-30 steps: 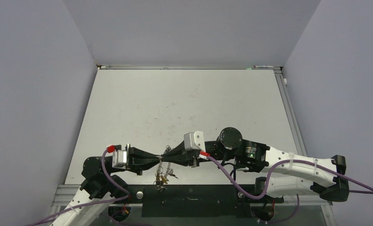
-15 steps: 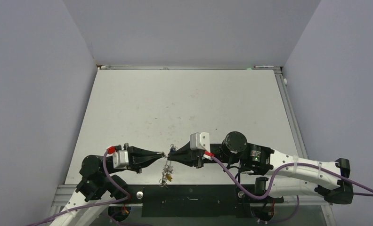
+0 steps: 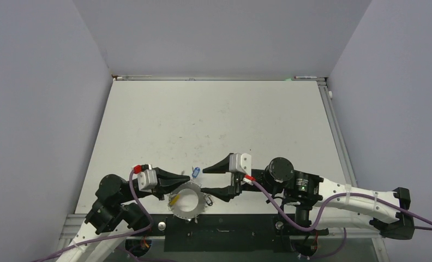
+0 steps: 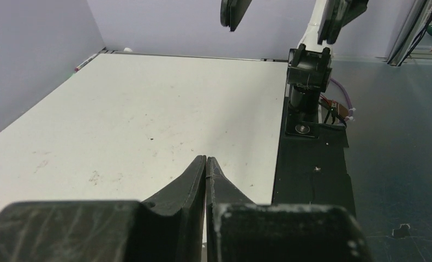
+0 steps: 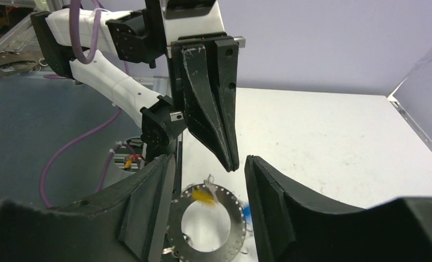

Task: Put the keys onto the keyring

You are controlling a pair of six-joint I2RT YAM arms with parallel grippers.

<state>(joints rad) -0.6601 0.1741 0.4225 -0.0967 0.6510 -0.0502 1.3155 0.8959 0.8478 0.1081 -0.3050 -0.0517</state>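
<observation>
Keyring [image 3: 185,202] dropped from raised to flat at table [image 3: 214,120] edge, base-side of both tips; right end effector [image 3: 205,182] wide, left end effector [image 3: 189,176] pinched shut, empty.

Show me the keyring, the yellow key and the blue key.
keyring [image 5: 174,229], right wrist view, left rim.
yellow key [image 5: 203,195], right wrist view, yellow head.
blue key [image 3: 195,172], top view, blue head.

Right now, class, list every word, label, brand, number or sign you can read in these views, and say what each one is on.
None: no text can be read in any view.
Black joint of the right arm: a small pale marking beside a green light, too small to read.
keyring: no lettering shows, and it is blurred in the right wrist view.
</observation>
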